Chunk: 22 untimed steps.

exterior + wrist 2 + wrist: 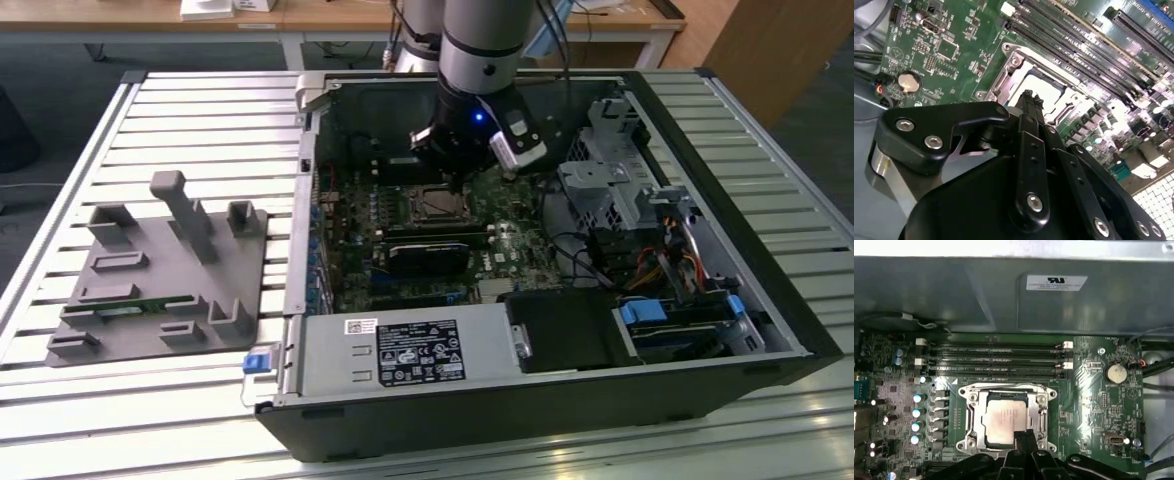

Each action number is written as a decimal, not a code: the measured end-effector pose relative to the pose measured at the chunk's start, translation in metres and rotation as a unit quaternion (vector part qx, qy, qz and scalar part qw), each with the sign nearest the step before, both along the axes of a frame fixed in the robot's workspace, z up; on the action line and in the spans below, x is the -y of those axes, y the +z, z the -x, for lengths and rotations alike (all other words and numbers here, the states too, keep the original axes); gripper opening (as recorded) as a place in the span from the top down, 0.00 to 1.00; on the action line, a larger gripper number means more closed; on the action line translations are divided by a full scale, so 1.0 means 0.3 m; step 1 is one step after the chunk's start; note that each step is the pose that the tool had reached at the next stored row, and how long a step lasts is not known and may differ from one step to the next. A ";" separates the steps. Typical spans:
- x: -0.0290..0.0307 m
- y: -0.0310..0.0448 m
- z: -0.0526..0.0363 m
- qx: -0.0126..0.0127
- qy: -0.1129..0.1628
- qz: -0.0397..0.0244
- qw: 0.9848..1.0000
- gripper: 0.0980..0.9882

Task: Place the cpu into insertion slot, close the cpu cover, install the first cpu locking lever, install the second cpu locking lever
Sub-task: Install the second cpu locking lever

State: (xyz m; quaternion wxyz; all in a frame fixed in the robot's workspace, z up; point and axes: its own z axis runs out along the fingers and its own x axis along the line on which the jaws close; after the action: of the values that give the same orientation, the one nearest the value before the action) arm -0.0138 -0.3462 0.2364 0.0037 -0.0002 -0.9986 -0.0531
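The gripper (1023,436) has its jaws pressed together with nothing between them. Just beyond the jaw tips, the cpu (1004,420) lies in the insertion slot (970,412) under the cpu cover (1042,410). The fingers (1024,440) hide the near edge of the cover.

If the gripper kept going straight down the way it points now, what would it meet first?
Most likely the cpu cover closed over the cpu: the gripper points at the socket's near edge, though its height above is unclear.
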 end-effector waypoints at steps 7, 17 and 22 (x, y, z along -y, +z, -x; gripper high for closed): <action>0.035 -0.009 0.000 -0.003 0.000 0.000 1.000 0.99; 0.077 -0.012 0.000 -0.003 0.000 0.000 1.000 0.99; 0.104 -0.013 0.003 -0.003 0.000 0.000 1.000 0.99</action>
State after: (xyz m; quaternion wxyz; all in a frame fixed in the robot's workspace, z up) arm -0.0145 -0.3775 0.2326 0.0067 -0.0003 -0.9986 -0.0532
